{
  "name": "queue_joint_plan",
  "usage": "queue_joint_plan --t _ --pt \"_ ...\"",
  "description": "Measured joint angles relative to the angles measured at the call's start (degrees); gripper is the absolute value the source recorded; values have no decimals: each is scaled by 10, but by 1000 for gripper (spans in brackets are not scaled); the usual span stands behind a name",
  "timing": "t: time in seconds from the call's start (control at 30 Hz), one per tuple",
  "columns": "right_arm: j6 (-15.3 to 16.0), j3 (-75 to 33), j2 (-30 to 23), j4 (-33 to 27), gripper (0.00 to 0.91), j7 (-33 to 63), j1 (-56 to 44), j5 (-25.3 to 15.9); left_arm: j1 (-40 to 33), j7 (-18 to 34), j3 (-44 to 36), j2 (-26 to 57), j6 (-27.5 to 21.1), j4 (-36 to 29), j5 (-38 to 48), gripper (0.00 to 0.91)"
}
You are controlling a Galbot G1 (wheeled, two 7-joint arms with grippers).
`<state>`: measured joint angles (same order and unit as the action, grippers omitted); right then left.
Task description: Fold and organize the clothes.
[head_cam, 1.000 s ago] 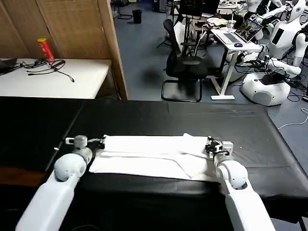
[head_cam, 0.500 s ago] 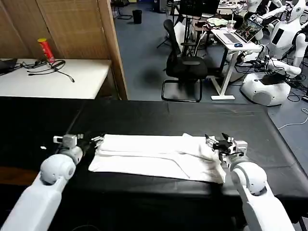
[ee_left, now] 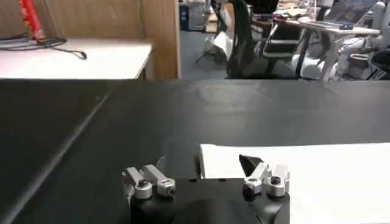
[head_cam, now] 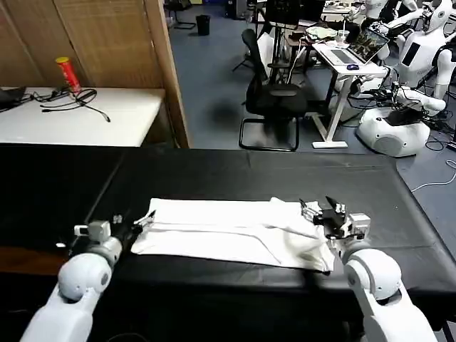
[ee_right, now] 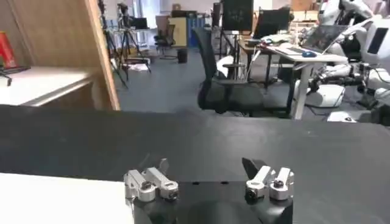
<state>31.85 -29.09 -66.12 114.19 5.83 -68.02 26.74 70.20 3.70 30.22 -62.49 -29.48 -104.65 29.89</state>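
Grippers both backed off over the last second — left gripper (head_cam: 137, 226) and right gripper (head_cam: 318, 206) now sit just off the shirt's ends, jaws spread, holding nothing. Reads as fold released. T-shirt (head_cam: 228, 229) lies mid black table (head_cam: 235, 171) — long white band, layered, plain side up.

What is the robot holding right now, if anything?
Nothing. The left gripper and right gripper are both open, one at each end of the folded white T-shirt lying on the black table.

Head overhead; wrists low, forward-facing.
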Motion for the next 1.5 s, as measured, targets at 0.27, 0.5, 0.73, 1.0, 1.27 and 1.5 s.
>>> queue_joint_plan --t 0.27,0.5,0.73,1.0,1.27,1.5 --pt "-6 2 -1 1 878 0 0 -3 25 -8 0 -20 13 -1 -26 166" --pt "-12 10 -4 -1 878 -5 5 -17 38 -9 1 -36 23 -4 -48 0" --pt "-13 10 -5 -4 878 -6 10 -19 31 -18 -3 -39 16 3 -50 0" --pt "-13 2 -7 -5 878 -6 9 -18 15 -44 3 -6 42 15 -155 0" --pt "-14 -1 -14 -6 878 -6 6 -18 9 -44 35 100 77 36 -239 0" --pt "-16 1 -26 -4 878 -4 -2 -30 19 -29 32 150 66 20 -232 0"
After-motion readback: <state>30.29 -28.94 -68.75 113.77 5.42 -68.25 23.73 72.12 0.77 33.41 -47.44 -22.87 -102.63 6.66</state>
